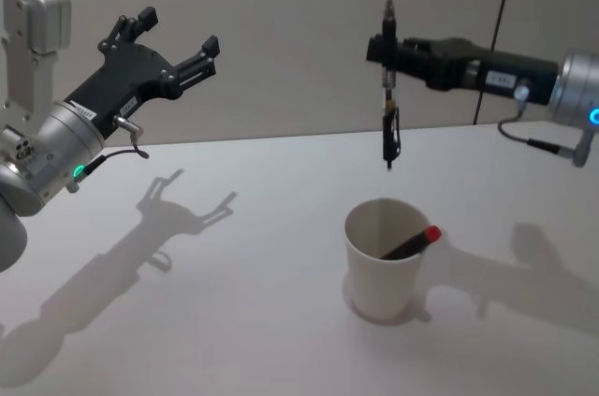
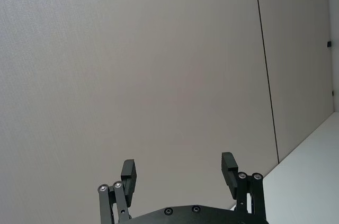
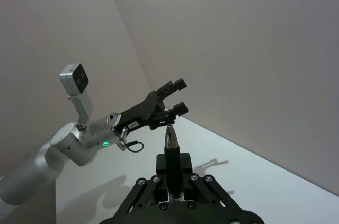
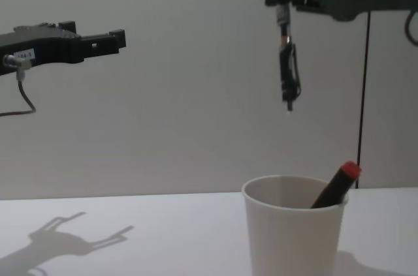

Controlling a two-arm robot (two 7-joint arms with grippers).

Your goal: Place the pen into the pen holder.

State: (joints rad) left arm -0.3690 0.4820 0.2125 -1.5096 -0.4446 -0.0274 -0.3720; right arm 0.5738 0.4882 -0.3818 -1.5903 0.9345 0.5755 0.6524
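A black pen (image 1: pixel 389 120) hangs upright, tip up, well above the table, with my right gripper (image 1: pixel 387 48) shut on its upper part. In the chest view the pen (image 4: pixel 288 70) hangs above the white paper cup that is the pen holder (image 4: pixel 292 230). The pen holder (image 1: pixel 384 260) stands on the table below and slightly in front of the pen's lower end. Inside it leans a second black pen with a red cap (image 1: pixel 412 242). In the right wrist view the pen's top end (image 3: pixel 171 155) rises between the fingers. My left gripper (image 1: pixel 178 36) is raised at the left, open and empty.
The white table (image 1: pixel 234 302) runs under both arms, with the shadows of the arms on it. A plain wall with a dark vertical seam (image 1: pixel 496 31) stands behind.
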